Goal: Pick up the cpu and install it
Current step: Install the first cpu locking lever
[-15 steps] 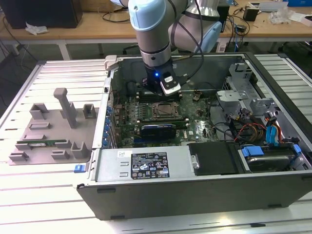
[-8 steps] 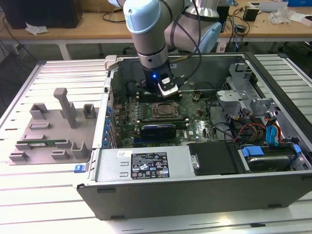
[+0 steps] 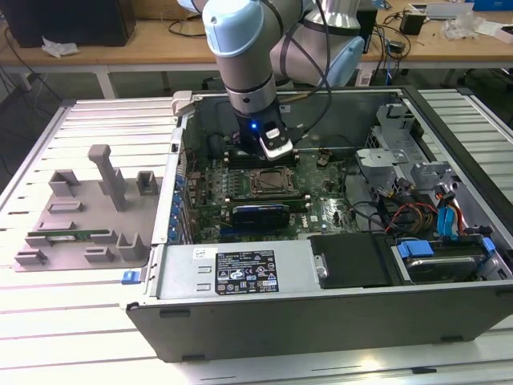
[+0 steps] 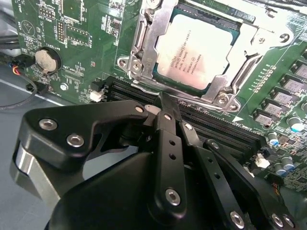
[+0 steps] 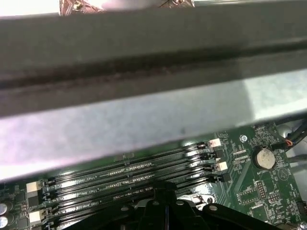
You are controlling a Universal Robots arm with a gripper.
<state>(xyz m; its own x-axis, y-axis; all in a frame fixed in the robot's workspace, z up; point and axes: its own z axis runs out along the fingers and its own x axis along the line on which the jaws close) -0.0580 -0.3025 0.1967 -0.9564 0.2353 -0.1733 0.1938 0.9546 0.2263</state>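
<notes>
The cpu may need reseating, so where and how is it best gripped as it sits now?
The cpu lies flat in the socket frame, shiny top up, frame bars along its edges. Probably come straight down from above and pinch two opposite edges of the raised metal top; a sideways approach looks blocked by the frame.

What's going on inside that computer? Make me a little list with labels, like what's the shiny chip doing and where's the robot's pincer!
place: open computer case lying on a white table
cpu: shiny square chip sitting in the socket frame on the green board
pincer: hovering beside the socket, over the long black memory slots; shut, holding nothing
also there: round coin battery on the board; grey parts tray beside the case
</notes>
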